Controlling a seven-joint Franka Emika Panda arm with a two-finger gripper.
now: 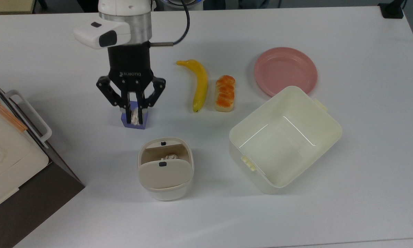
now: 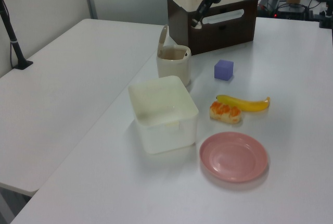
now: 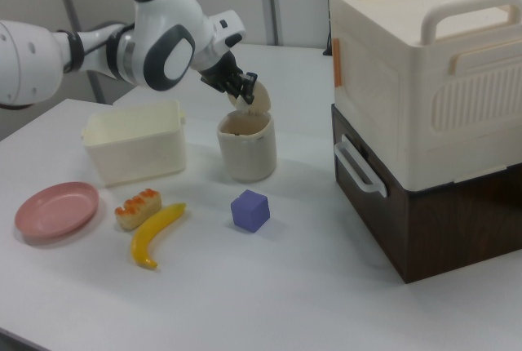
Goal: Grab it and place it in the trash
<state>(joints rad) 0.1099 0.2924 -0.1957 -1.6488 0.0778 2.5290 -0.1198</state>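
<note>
My gripper (image 1: 134,119) is shut on the tiny crumpled whitish paper wad (image 1: 134,115). In the top view it hangs in front of the purple cube (image 1: 137,124), held high over the table. In the right view the gripper (image 3: 245,84) hovers just above the rim of the trash (image 3: 245,148), close to its raised flap lid. The trash (image 1: 165,172) is a small beige bin with its lid open; another crumpled wad (image 1: 171,156) lies inside. In the left view the gripper (image 2: 195,23) is up behind the trash (image 2: 174,65).
A banana (image 1: 200,84) and a glazed bread piece (image 1: 225,93) lie to the top view's right of the gripper. Further right are a pink plate (image 1: 285,70) and a large cream tub (image 1: 325,119). A cream box on a dark base (image 1: 10,151) stands at the top view's left edge.
</note>
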